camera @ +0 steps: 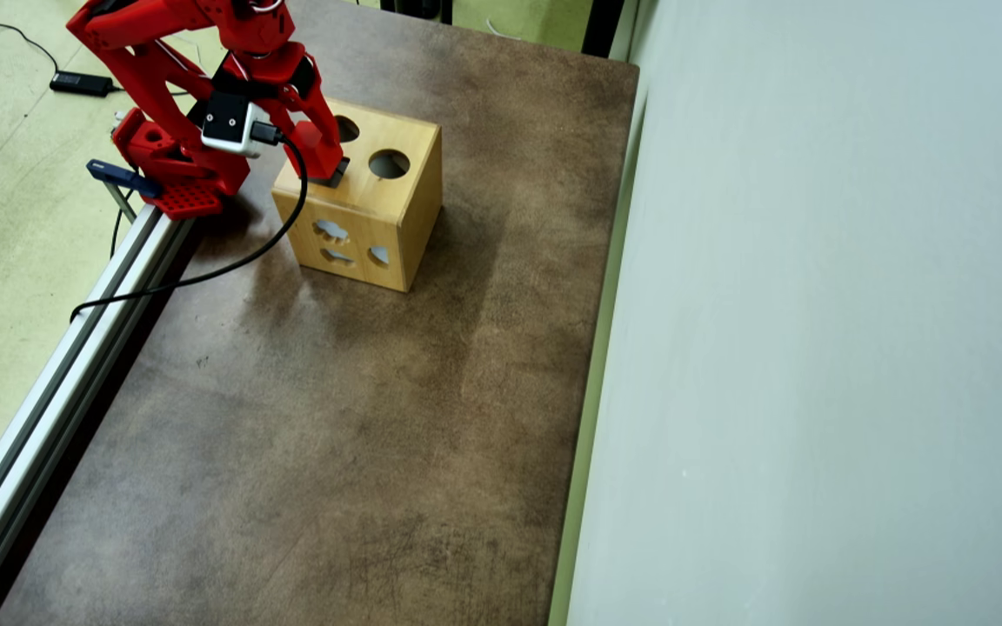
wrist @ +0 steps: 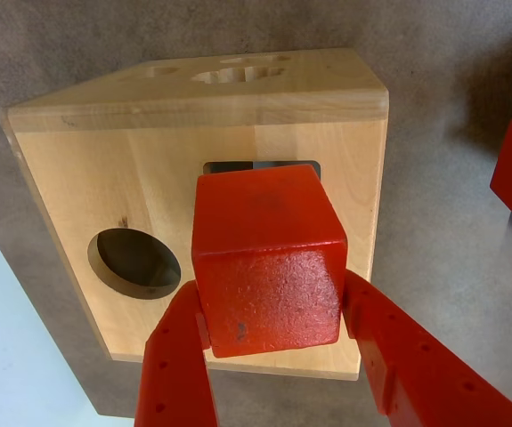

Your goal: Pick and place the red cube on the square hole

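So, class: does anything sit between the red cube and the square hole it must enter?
Nothing visible does. In the wrist view the gripper holds the cube just above the box, and the cube itself covers most of the square hole; only the hole's far edge shows. The round hole lies off to the left.

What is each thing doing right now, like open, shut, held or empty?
tool: shut on the red cube, one finger on each side.
red cube: held above the wooden box, not in yet.
square hole: mostly hidden behind the cube; only its top edge shows.
round hole: open, dark, nothing in it.
wooden box: standing on the brown table, holes on its top and side.
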